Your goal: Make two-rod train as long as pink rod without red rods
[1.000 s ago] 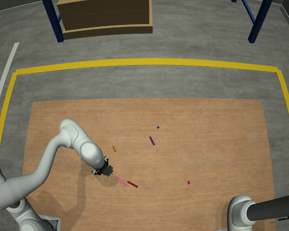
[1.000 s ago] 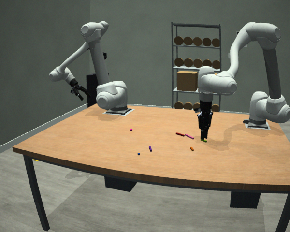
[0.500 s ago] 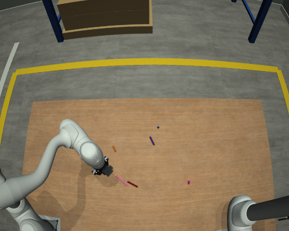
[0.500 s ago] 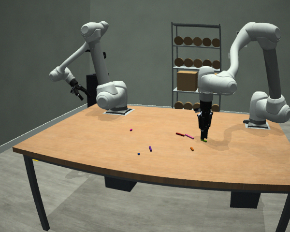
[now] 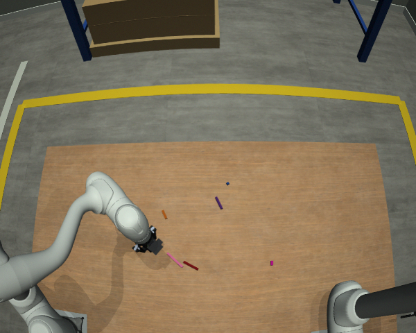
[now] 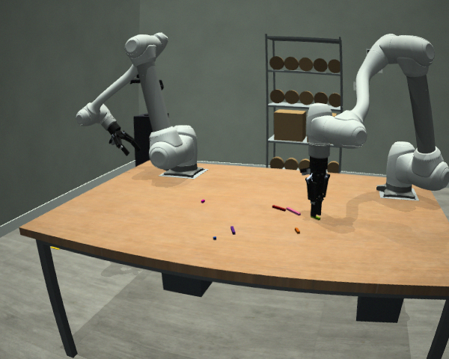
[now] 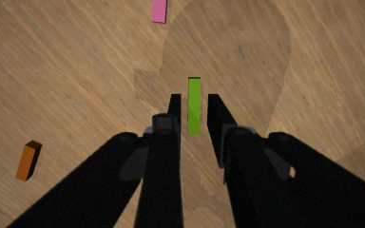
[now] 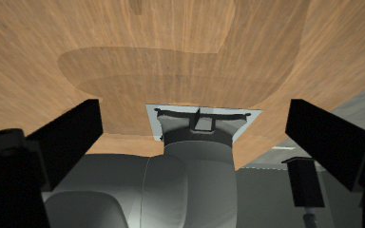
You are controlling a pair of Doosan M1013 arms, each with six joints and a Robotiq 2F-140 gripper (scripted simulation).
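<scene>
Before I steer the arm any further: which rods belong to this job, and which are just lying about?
For the job:
- lime rod
- orange rod
- pink rod, as the length to match

Just lying about:
- red rod, barred
- purple rod
- magenta rod
- blue rod

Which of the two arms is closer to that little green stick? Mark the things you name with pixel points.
The left. Its gripper (image 5: 157, 247) (image 6: 316, 215) (image 7: 194, 97) has its fingers around the lime rod (image 6: 316, 217) (image 7: 194, 106); the right gripper (image 6: 132, 149) (image 8: 194, 116) hangs far off, beyond the table (image 5: 236, 301) (image 6: 139, 216).
</scene>
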